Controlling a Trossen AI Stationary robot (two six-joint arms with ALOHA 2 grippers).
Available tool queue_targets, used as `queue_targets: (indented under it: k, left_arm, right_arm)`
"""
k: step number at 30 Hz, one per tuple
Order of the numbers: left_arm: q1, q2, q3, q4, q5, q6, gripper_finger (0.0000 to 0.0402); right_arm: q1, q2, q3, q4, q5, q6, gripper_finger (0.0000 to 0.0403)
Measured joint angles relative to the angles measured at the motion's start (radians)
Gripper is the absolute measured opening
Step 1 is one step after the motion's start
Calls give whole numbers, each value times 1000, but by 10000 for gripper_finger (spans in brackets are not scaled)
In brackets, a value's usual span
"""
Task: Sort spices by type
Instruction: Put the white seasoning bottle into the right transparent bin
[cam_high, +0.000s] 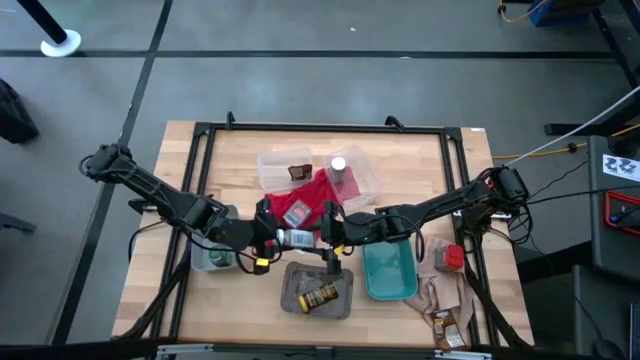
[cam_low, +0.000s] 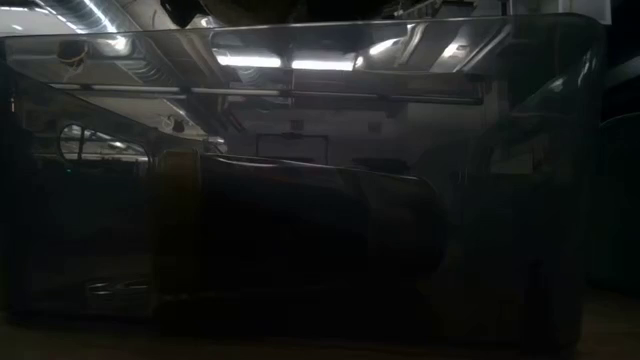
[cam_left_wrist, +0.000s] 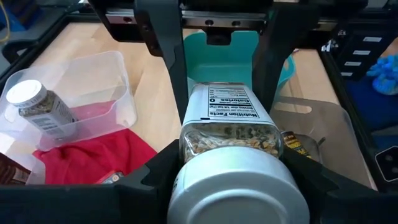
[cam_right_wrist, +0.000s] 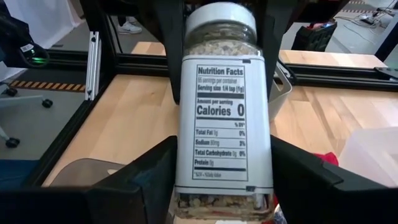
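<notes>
A white-capped clear bottle (cam_high: 298, 238) of pale flakes hangs level above the table between my two grippers. Its cap points to the table's left and its base to the right. My left gripper (cam_high: 272, 238) is shut on the cap end, my right gripper (cam_high: 332, 236) on the base end. A second white-capped bottle (cam_high: 338, 167) and a dark brown packet (cam_high: 298, 172) lie in two separate clear trays (cam_high: 360, 180). A yellow-labelled jar (cam_high: 320, 296) lies on its side in the grey tray (cam_high: 290, 300). Small red tins rest on the red cloth (cam_high: 297, 212) and the beige cloth (cam_high: 450, 258). My left gripper pinches the bottle between its two fingers (cam_left_wrist: 152, 174) at the cap end (cam_left_wrist: 236, 186), coming level from the table's left, along the bottle. The bottle lies level, lifted clear. My right gripper pinches the labelled body near the base (cam_right_wrist: 224, 180) between its fingers (cam_right_wrist: 146, 180), level from the table's right.
The teal tray (cam_high: 390, 272) sits right of the grey tray, under my right arm. A greenish container (cam_high: 213, 258) stands under my left arm. A brown packet (cam_high: 445, 328) lies on the beige cloth (cam_high: 440, 295). The low view looks through the grey tray's wall (cam_low: 560, 150) at the jar (cam_low: 300, 240).
</notes>
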Motion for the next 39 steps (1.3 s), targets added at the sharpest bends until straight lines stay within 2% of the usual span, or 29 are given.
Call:
queue_targets:
  k: [4, 10, 17, 21, 32, 39]
  left_arm:
    - [19, 0, 0, 1, 12, -15, 184]
    - [92, 0, 0, 5, 95, -26, 184]
    - [253, 17, 0, 46, 207, -26, 184]
    - [354, 76, 15, 113, 320, 4, 184]
    - [555, 359, 273, 86, 452, 90, 184]
    - [627, 557, 480, -93, 460, 113, 184]
  right_arm:
    - [0, -4, 0, -12, 3, 0, 234]
    - [-1, -124, 0, -235, 43, -52, 234]
    - [0, -289, 0, -509, 71, -50, 234]
    - [0, -365, 0, -623, 72, -50, 234]
    - [-1, -496, 0, -851, 205, -48, 234]
    - [-1, -542, 0, -1012, 230, 31, 234]
